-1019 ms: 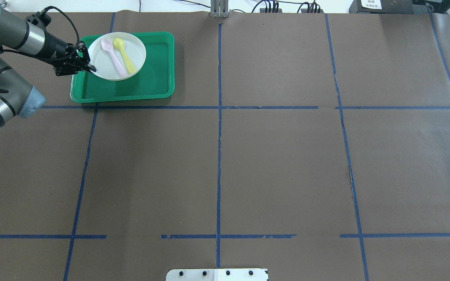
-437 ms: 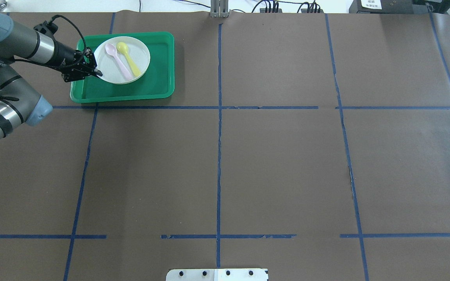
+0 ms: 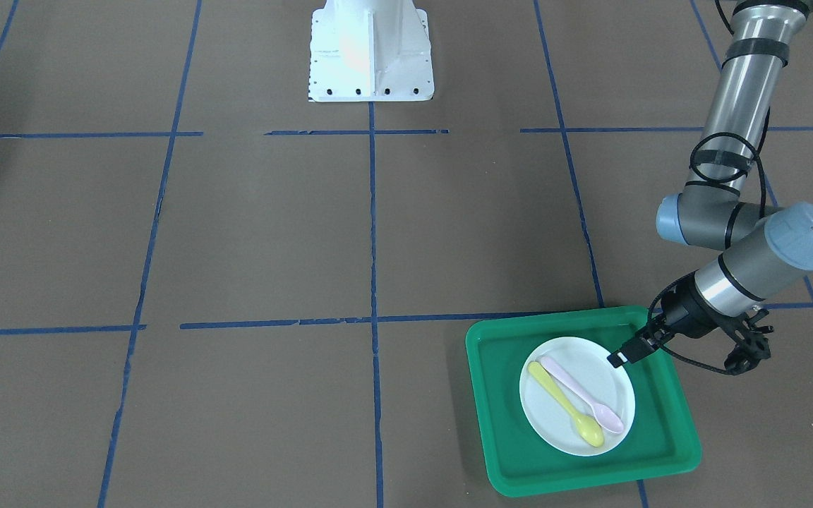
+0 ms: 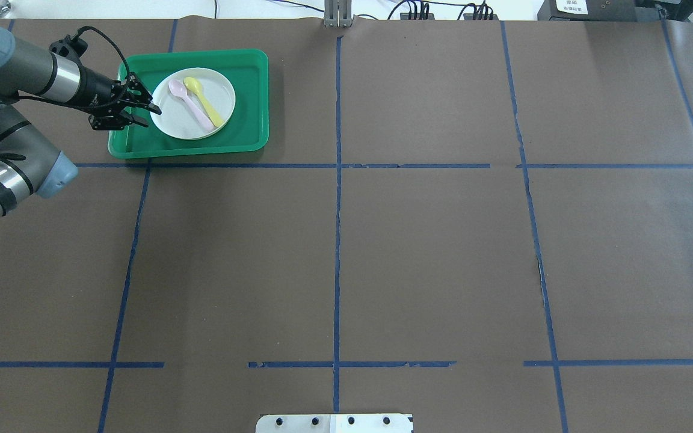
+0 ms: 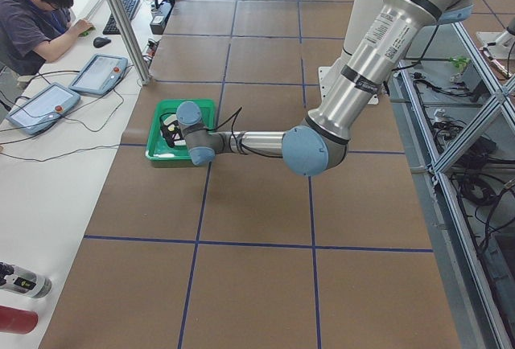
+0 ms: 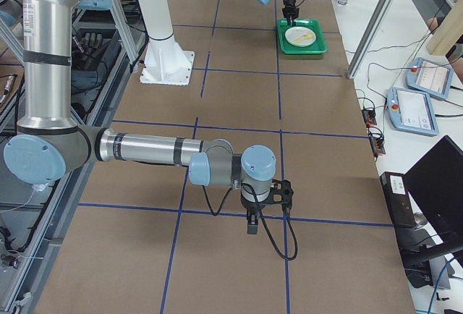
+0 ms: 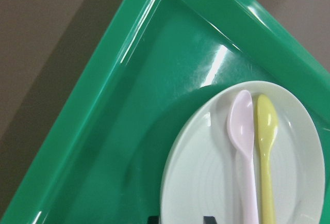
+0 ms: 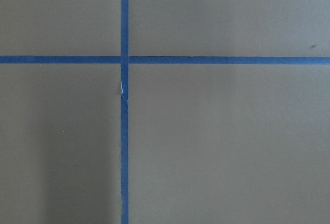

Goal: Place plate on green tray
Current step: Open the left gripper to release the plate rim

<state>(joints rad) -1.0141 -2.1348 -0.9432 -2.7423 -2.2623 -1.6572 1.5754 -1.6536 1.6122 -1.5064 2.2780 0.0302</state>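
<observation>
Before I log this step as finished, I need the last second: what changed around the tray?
The left gripper lowered the plate into the green tray, shifting it slightly right and toward the robot, and its jaws now look apart, so the plate seems released. The pink spoon and yellow spoon stayed on the plate; the tray did not move.

The table (image 4: 431,252) is covered in brown paper (image 4: 617,258), marked into large squares by blue tape lines (image 4: 337,240). A green tray (image 4: 249,123) lies flat on it in the far corner on the robot's left, over one tape line, its near edge just beside another. A white base plate (image 3: 371,53) stands at the robot's edge.
</observation>
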